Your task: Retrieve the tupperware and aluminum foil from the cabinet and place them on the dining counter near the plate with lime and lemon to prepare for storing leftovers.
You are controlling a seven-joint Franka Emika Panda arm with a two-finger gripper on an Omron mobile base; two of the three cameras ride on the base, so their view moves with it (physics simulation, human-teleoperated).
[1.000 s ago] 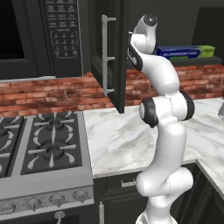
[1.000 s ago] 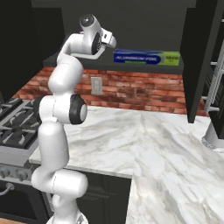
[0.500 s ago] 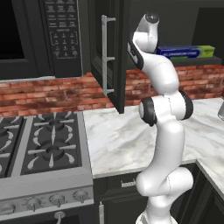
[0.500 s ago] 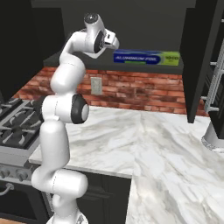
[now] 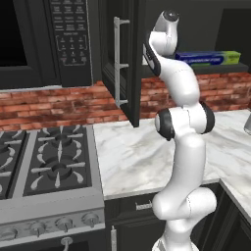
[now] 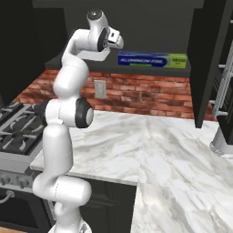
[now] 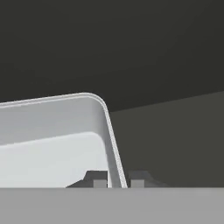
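The tupperware (image 7: 52, 144) is a shallow whitish container with a rounded corner, being lifted off the dark shelf of the cabinet (image 7: 166, 140). My gripper (image 7: 118, 180) is shut on its right-hand wall, with one fingertip (image 7: 98, 179) inside the rim and the other outside. In the right base view the gripper (image 6: 119, 42) reaches into the open cabinet at shelf height, just left of the aluminum foil (image 6: 152, 59). That long blue box with a green end lies on the shelf in the left base view (image 5: 208, 58). The cabinet door (image 5: 127, 59) stands open, its silver bar handle (image 5: 117, 61) facing out.
A black microwave (image 5: 44, 41) hangs to the left of the cabinet above a gas stove (image 5: 44, 162). The marble worktop (image 6: 150, 145) runs below, backed by a red brick wall (image 6: 150, 93). A metallic object (image 6: 223, 141) stands at the worktop's right end.
The hand has risen a little from the cabinet shelf. The upper arm has shifted too; its base and the rest of the scene stay put.
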